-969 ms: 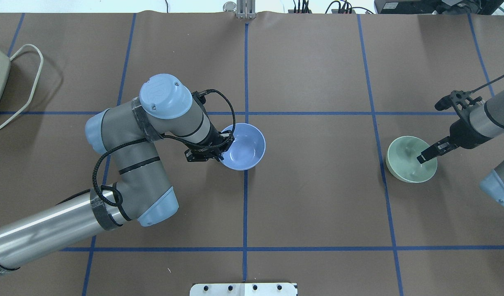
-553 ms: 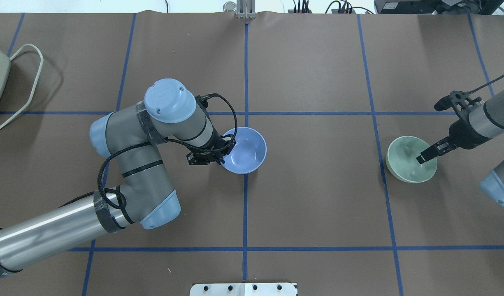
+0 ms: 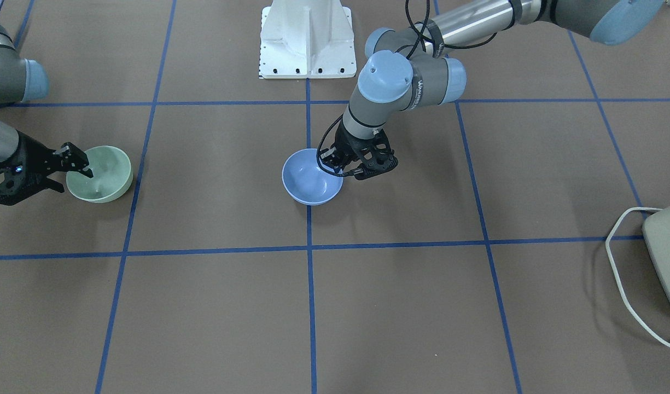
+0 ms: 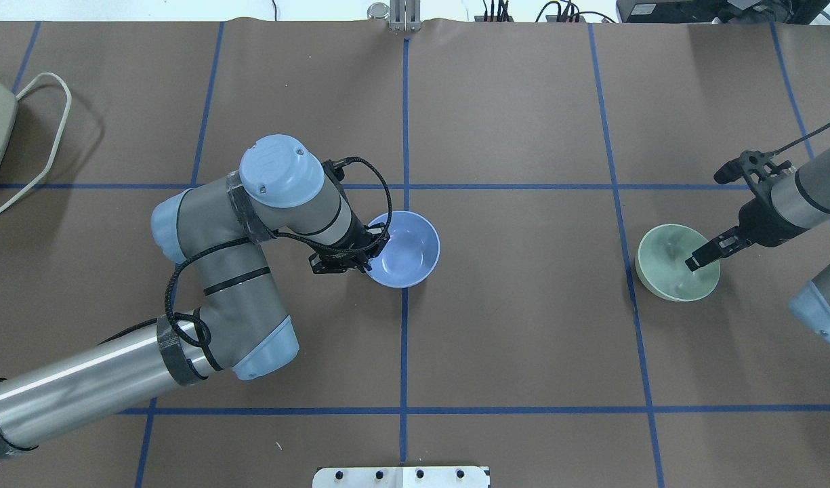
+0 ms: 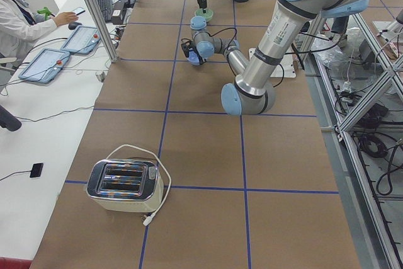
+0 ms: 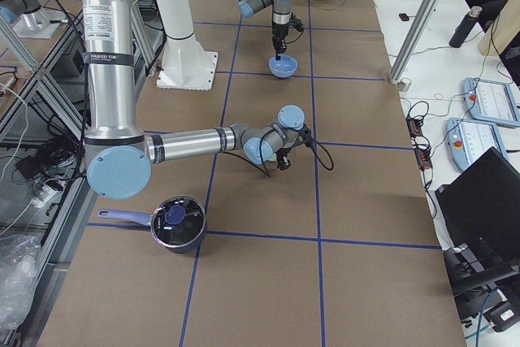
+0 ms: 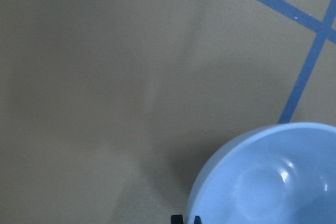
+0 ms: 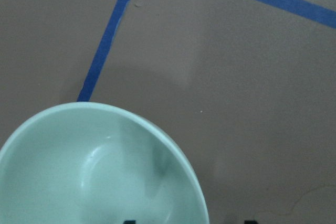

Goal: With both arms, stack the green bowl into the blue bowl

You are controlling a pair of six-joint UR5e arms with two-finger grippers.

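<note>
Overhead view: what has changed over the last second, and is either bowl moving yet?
The left claw, shut on the rim of the blue bowl, has carried that bowl a little to the robot's right and toward its base, and the left arm shifted with it. The green bowl has not moved. The right claw still straddles its rim, open, with one finger inside the bowl.
</note>
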